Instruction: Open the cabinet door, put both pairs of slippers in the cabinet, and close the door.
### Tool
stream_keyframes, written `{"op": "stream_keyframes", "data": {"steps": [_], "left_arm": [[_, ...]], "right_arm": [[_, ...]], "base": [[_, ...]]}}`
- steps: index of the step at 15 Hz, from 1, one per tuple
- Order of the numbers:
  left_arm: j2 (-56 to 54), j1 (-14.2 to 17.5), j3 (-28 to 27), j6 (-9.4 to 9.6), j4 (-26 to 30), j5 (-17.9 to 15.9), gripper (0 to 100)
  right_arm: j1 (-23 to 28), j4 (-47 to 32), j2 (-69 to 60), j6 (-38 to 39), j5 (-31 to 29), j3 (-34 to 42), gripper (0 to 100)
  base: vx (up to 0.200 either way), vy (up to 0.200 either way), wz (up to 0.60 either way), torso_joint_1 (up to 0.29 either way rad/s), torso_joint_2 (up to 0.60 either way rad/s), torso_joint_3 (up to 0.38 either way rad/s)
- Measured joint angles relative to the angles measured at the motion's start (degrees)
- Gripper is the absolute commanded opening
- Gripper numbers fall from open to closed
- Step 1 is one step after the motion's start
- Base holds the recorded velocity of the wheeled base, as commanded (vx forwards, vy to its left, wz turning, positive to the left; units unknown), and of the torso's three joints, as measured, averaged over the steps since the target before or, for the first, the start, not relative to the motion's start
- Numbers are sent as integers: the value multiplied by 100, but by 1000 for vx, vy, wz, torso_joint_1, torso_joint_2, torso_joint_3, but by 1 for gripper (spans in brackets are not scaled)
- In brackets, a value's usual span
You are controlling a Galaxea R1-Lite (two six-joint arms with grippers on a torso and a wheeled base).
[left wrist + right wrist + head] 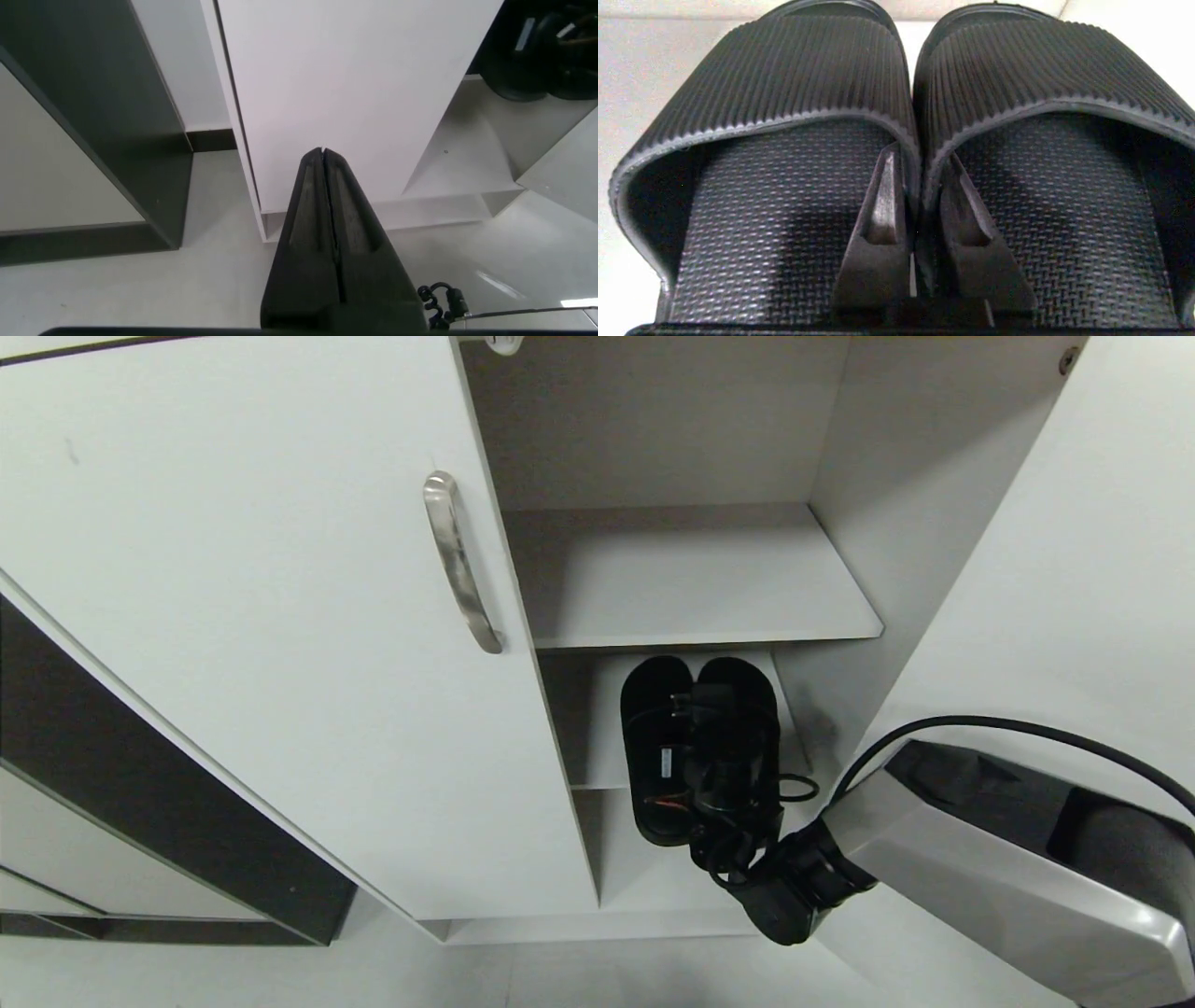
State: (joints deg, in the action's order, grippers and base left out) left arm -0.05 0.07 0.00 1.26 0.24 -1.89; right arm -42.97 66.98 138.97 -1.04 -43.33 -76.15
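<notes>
A pair of black slippers (653,747) is held side by side over the cabinet's lower shelf (602,709), toes pointing inward. My right gripper (698,702) reaches into the cabinet from the lower right. In the right wrist view it (920,182) is shut on the slippers (785,112): one finger sits inside each slipper, and they pinch the two adjoining inner walls together. My left gripper (322,159) is shut on nothing. It hangs low above the floor, in front of the bottom edge of the closed left door (355,84).
The right cabinet door (1074,569) stands swung open at the right. The left door (261,616), with its metal handle (457,560), is closed. An upper shelf (691,579) is bare. A dark panel (140,784) borders the cabinet on the left.
</notes>
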Motion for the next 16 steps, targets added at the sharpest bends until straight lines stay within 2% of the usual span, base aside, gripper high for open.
{"op": "stream_keyframes", "data": {"steps": [7, 12, 16], "left_arm": [[2, 2, 0, 5, 2, -2, 0], [2, -2, 0, 7, 2, -2, 0], [2, 0, 0, 7, 2, -5, 0]], "right_arm": [[174, -1007, 361, 2, 5, -1417, 0], [315, -1380, 660, 0, 0, -2078, 0], [382, -1443, 857, 82, 0, -2232, 0]], "base": [[0, 0, 0, 0, 0, 0], [0, 0, 0, 0, 0, 0], [0, 0, 0, 0, 0, 0]]}}
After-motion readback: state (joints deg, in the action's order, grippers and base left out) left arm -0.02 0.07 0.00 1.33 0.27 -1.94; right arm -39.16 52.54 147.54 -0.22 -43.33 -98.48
